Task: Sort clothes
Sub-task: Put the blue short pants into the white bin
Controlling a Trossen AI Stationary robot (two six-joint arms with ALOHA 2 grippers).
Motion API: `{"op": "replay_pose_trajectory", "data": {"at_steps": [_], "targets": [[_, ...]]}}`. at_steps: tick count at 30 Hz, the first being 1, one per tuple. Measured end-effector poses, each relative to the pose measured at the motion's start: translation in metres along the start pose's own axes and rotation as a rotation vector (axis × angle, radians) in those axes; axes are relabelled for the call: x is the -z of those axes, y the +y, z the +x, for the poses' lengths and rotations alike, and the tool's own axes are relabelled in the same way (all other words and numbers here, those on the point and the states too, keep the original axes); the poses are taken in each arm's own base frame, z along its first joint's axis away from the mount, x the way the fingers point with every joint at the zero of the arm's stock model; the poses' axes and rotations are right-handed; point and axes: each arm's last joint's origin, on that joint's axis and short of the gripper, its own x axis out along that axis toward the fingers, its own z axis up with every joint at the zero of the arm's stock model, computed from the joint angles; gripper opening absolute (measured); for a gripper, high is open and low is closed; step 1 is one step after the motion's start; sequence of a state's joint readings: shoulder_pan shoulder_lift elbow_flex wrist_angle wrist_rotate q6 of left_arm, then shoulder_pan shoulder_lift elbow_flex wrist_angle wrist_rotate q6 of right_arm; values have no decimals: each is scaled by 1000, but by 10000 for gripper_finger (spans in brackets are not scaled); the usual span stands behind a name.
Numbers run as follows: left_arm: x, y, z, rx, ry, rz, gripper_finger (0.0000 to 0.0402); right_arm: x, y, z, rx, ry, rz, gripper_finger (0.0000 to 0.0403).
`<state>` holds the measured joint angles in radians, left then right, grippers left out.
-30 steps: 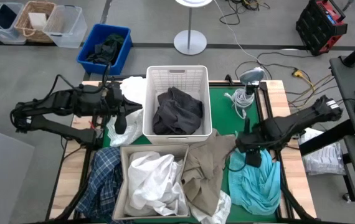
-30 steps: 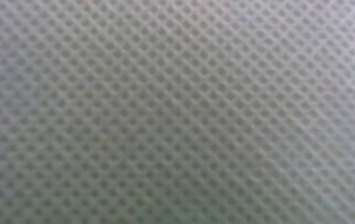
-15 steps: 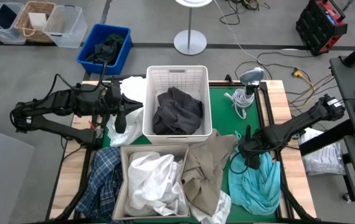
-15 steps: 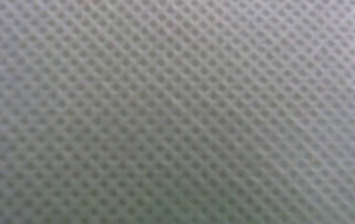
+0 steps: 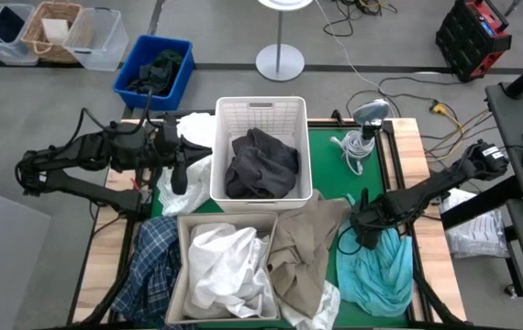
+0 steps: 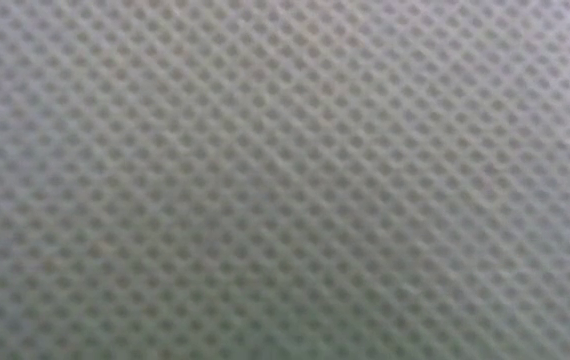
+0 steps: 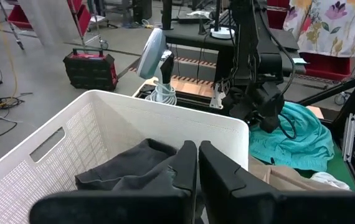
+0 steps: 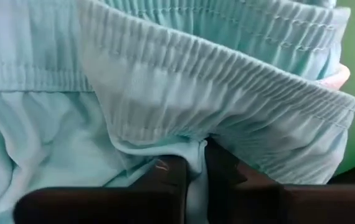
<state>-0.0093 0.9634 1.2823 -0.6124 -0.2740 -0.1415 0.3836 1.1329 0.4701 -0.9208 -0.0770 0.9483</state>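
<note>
The teal garment [image 5: 376, 270] is seen to the right of the white basket [image 5: 262, 147], on the green mat, with its long axis running toward the front edge of the table. The right gripper [image 5: 369, 240] is placed at its upper end, and the fingers are pressed together on a fold of the waistband. The left gripper [image 5: 177, 174], fingers pressed together on nothing, is kept just left of the basket, well apart from the garment

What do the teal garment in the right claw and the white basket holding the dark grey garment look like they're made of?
Teal garment: thin, matte knit fabric, with a ribbed, stitched elastic band; the right claw is shut on a fold of it. White basket: apparently rigid moulded plastic, with perforated lattice walls, a smooth rim and a handle slot.
</note>
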Motion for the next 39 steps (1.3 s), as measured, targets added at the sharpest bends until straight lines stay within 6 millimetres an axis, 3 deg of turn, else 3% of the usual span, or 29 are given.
{"op": "replay_pose_trajectory", "data": {"at_steps": [6,10,16,26,35,39], "targets": [[-2,0,0,-3,-23,-5,0,-1,5,-30,-52,-59,63,11],[-3,0,0,-2,-28,-6,0,0,6,-65,-33,-134,113,10],[-5,0,-1,1,-50,-12,0,3,2,-136,-50,-345,170,9],[-16,0,-6,11,-111,-32,0,7,-9,-266,-97,-1037,129,9],[-29,1,-19,20,-153,-87,0,3,-10,-352,79,-1607,2,9],[-27,2,-19,18,-124,-124,0,0,-9,-384,35,-1849,-55,9]]}}
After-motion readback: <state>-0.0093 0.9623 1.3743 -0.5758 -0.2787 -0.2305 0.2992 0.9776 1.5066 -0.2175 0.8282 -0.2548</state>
